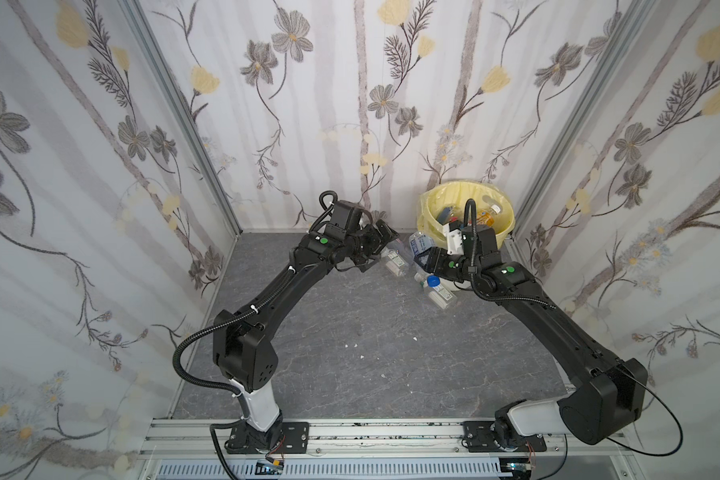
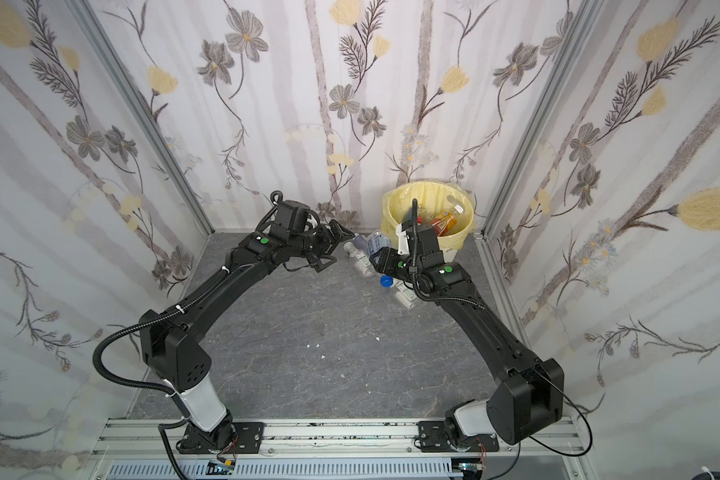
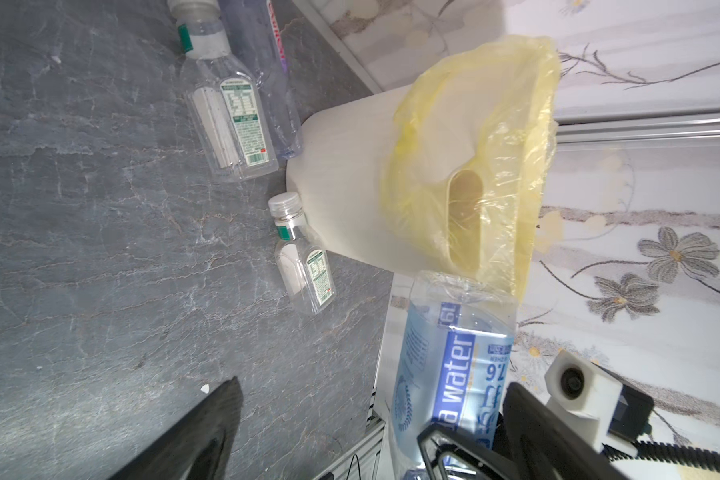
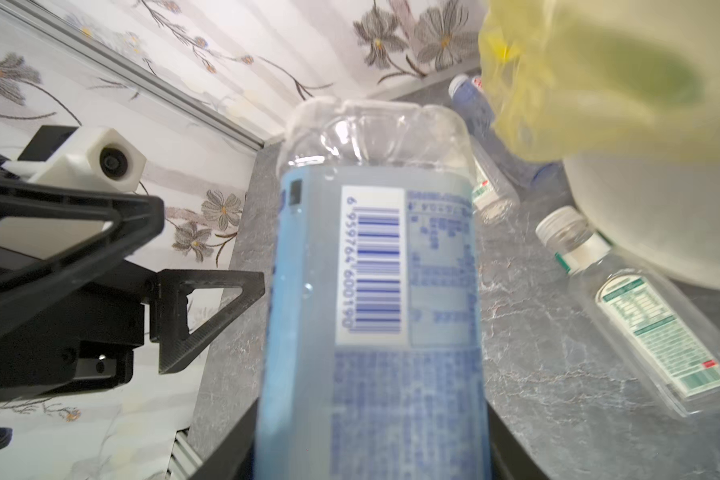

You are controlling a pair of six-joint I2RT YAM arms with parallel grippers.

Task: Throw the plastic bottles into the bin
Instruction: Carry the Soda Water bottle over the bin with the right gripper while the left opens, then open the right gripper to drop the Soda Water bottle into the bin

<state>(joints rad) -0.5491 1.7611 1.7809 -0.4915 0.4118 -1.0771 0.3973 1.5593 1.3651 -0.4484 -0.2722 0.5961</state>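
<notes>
Blue-label bottle (image 4: 371, 291), clamped in right hand (image 1: 425, 258), bin (image 1: 510, 220) at 2 o'clock; left hand (image 1: 377, 249) released. Likely hazard: early release, bounce off bin onto tabletop (image 1: 350, 324).

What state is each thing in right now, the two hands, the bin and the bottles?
Left hand: open, empty.
Right hand: shut on the blue-label bottle.
Bin: upright, bagged, bottles inside.
Green-label bottle at the bin's base: capped, lying on the table.
Second green-label bottle: capped, lying flat.
Bottle with red lettering: lying beside the bin.
</notes>
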